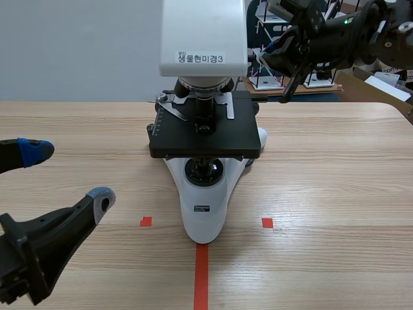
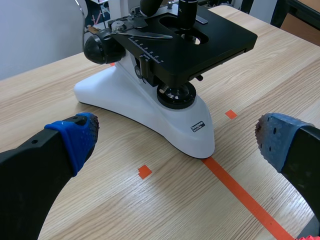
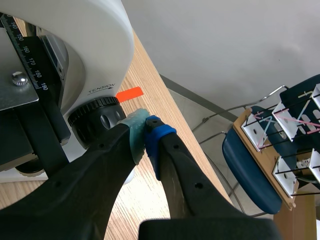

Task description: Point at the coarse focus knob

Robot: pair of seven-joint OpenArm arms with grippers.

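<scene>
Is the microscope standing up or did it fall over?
Standing upright: the microscope has its white base flat on the table, and its black stage is level.

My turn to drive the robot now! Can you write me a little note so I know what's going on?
Left gripper: open, low over the table, left of the microscope, holding nothing.
Right gripper: shut, raised beside the microscope, tips at the black ridged coarse focus knob, apparently touching it.
Done: the pointing looks made.
Left: probably nothing but backing the right arm away gently.
</scene>
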